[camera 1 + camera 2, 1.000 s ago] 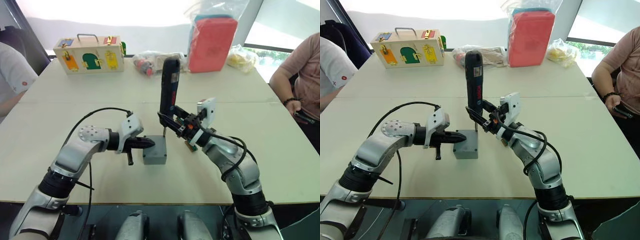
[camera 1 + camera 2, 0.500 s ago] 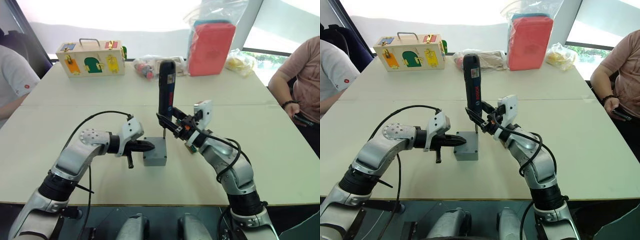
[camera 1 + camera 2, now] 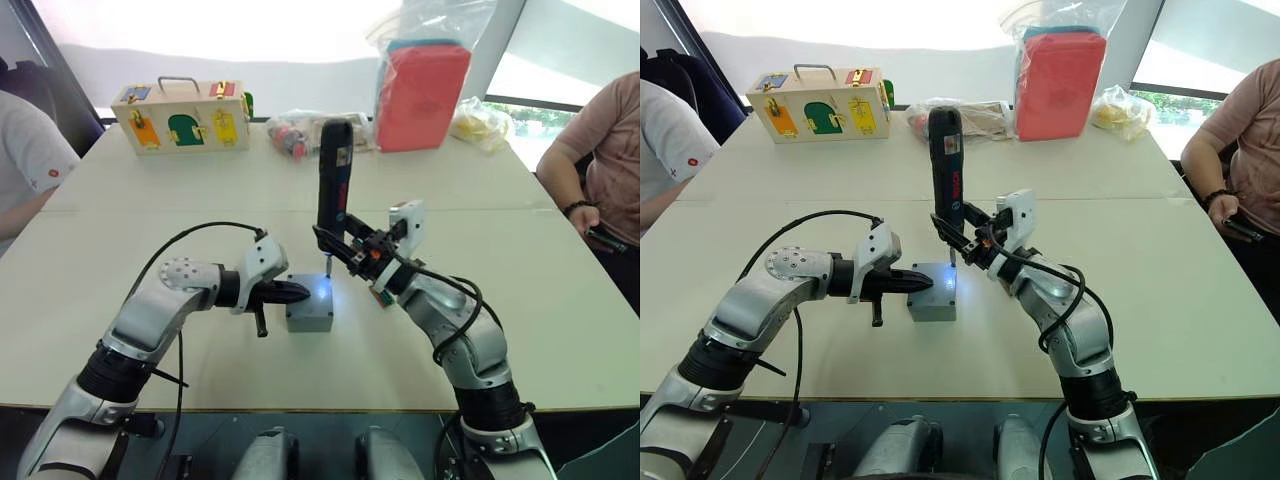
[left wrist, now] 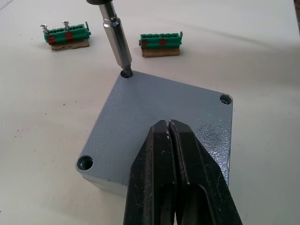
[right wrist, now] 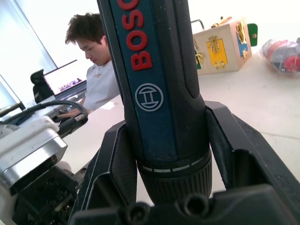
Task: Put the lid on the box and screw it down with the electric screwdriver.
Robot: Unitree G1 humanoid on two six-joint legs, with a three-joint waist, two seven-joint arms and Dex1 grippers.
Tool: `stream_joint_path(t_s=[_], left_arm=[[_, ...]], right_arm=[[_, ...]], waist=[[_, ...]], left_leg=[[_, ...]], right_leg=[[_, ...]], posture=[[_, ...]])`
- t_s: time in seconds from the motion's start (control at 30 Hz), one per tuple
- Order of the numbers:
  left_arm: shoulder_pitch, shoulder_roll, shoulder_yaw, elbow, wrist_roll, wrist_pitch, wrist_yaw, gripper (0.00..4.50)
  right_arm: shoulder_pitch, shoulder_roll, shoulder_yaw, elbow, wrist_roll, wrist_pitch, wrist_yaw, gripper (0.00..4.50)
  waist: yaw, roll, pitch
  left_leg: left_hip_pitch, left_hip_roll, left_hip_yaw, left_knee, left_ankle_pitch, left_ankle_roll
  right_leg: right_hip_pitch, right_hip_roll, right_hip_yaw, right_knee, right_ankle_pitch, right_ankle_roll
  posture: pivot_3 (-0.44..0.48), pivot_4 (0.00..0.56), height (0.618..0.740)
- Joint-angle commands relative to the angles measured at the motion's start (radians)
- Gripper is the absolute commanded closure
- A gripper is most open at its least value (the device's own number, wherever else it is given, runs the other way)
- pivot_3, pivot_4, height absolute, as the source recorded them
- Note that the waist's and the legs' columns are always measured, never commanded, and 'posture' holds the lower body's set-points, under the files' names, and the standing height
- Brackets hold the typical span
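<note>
Lid [image 4: 159,117]: flat, speckled grey plastic, square, seated on box [image 3: 309,318] mid-table.
Screwdriver [image 3: 333,180]: dark smooth cylinder, upright, metal bit in a corner hole (tip light glowing).
Right gripper [image 3: 342,247]: clamps screwdriver.
Left gripper [image 4: 171,140]: fingers pressed together, resting on lid.

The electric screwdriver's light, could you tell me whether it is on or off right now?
On. A bluish-white glow falls on the lid beneath the tip of the electric screwdriver, whose bit sits in a corner screw hole, as the left wrist view shows.
</note>
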Motion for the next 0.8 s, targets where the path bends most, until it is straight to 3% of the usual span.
stream_joint_path(t_s=[0.03,0.2,0.3,0.4,0.47,0.53,0.63,0.73,0.8], left_arm=[[0.014,0.001,-0.004,-0.017,0.001,0.033,0.017,4.5],[0.019,-0.025,0.047,-0.042,-0.036,0.098,0.078,4.5],[0.011,-0.063,0.108,-0.055,-0.068,0.145,0.145,4.5],[-0.038,-0.107,0.178,-0.038,-0.07,0.154,0.238,4.5],[-0.076,-0.159,0.243,-0.011,-0.077,0.039,0.274,4.5],[-0.093,-0.175,0.263,-0.022,-0.111,0.087,0.292,4.5],[-0.086,-0.13,0.231,-0.12,-0.171,0.178,0.234,4.5],[-0.048,-0.005,0.188,-0.236,-0.243,0.194,0.068,4.5],[-0.038,0.062,0.156,-0.262,-0.247,0.189,0.008,4.5]], right_arm=[[-0.157,-0.056,-0.073,-0.113,0.078,0.137,-0.029,2.73],[-0.349,-0.116,-0.196,-0.088,0.22,0.345,-0.075,2.73],[-0.422,-0.092,-0.282,-0.047,0.26,0.397,-0.17,2.73],[-0.452,-0.104,-0.341,-0.005,0.258,0.402,-0.22,2.73],[-0.454,-0.178,-0.363,0.033,0.251,0.466,-0.225,2.73],[-0.448,-0.235,-0.38,0.06,0.256,0.517,-0.226,2.73],[-0.428,-0.374,-0.366,0.108,0.27,0.669,-0.178,2.73],[-0.388,-0.553,-0.326,0.119,0.293,0.885,-0.11,2.73],[-0.35,-0.692,-0.263,0.159,0.422,1.019,-0.031,2.73]], waist=[[0.0,0.001,0.001],[0.001,0.002,0.001],[0.001,0.001,0.001],[0.003,0.001,0.001],[0.006,0.001,0.002],[0.005,-0.001,0.003],[0.001,0.0,0.004],[-0.002,0.0,0.006],[-0.001,0.002,0.008]], left_leg=[[-0.001,0.0,0.0,0.0,0.0,0.0],[-0.011,0.0,0.0,0.0,0.001,-0.002],[-0.014,0.0,0.0,0.002,0.002,-0.002],[-0.015,0.0,-0.001,0.001,0.002,-0.002],[-0.015,-0.001,-0.001,0.002,0.002,-0.002],[-0.016,-0.002,0.0,0.003,0.002,-0.002],[-0.017,-0.002,0.001,0.002,0.001,-0.001],[-0.018,-0.002,0.001,0.0,0.001,-0.001],[-0.02,-0.001,0.002,0.0,0.001,-0.001]], right_leg=[[-0.001,0.0,0.0,0.0,0.0,0.0],[-0.011,-0.001,-0.001,0.002,0.0,0.0],[-0.014,-0.001,-0.001,0.003,0.0,0.0],[-0.015,-0.001,-0.001,0.002,0.0,0.0],[-0.015,-0.001,-0.001,0.002,0.0,0.0],[-0.015,-0.002,-0.002,0.002,0.0,0.0],[-0.015,-0.002,-0.001,0.002,0.0,0.0],[-0.017,-0.002,-0.001,0.0,0.0,0.0],[-0.019,-0.002,-0.001,0.0,0.0,-0.001]], posture=[[0.0,0.15,0.738],[0.0,0.15,0.738],[0.0,0.15,0.738],[0.0,0.15,0.738],[0.0,0.15,0.738],[0.0,0.15,0.738],[0.0,0.15,0.738],[0.0,0.15,0.738],[0.0,0.15,0.738]])
